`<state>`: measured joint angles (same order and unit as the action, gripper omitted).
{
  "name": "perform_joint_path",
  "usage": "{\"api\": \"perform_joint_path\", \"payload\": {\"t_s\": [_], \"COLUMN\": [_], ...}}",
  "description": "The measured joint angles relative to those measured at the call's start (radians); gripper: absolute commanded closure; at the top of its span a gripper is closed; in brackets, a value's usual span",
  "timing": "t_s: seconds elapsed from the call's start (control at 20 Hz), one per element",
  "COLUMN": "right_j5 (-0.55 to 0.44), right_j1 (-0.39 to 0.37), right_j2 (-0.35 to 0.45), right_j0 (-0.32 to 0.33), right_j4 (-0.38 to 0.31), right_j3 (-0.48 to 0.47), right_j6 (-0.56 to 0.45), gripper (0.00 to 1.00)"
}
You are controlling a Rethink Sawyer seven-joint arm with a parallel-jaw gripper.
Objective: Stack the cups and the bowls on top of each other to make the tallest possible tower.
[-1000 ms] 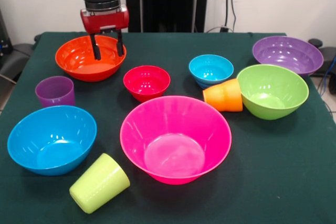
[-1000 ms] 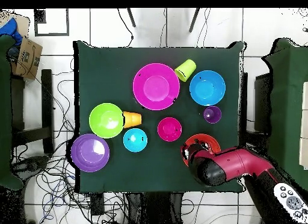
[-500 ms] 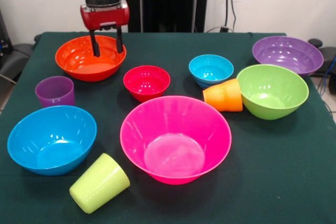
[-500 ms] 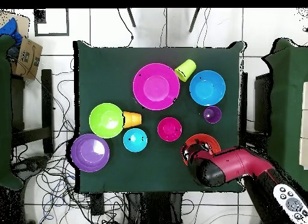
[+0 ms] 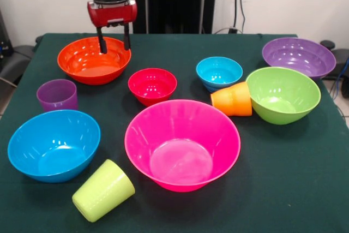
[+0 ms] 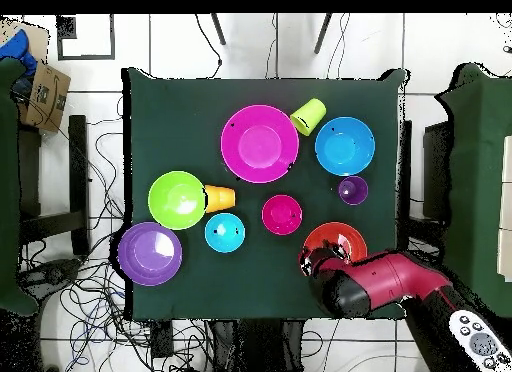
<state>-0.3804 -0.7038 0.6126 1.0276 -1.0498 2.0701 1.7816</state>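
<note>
My gripper (image 5: 114, 49) hangs open and empty over the far rim of the orange bowl (image 5: 94, 61), its fingers clear of the bowl. In the overhead view the gripper (image 6: 318, 260) sits at the edge of the orange bowl (image 6: 337, 236). The small red bowl (image 5: 152, 84) and the big pink bowl (image 5: 182, 144) stand apart in the middle. The purple cup (image 5: 56, 94) stands upright. The lime cup (image 5: 103, 190) and the orange cup (image 5: 232, 99) lie on their sides. No tower shows; nothing is nested.
The big blue bowl (image 5: 53, 144) is at the front left. The light blue small bowl (image 5: 219, 72), the lime bowl (image 5: 282, 94) and the purple bowl (image 5: 298, 57) crowd the right side. The orange cup touches the lime bowl.
My gripper has risen out of the orange bowl and drifted a little toward its far rim, still open. The bowls and cups have not moved.
</note>
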Motion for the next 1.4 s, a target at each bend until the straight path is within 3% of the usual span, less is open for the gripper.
{"api": "perform_joint_path", "payload": {"t_s": [0.45,1.4], "right_j5": [0.000,0.001], "right_j1": [-0.013,0.020], "right_j2": [-0.050,-0.115], "right_j0": [-0.038,-0.054], "right_j4": [-0.010,-0.036], "right_j3": [0.038,0.042], "right_j6": [0.000,0.000], "gripper": [0.00,0.00]}}
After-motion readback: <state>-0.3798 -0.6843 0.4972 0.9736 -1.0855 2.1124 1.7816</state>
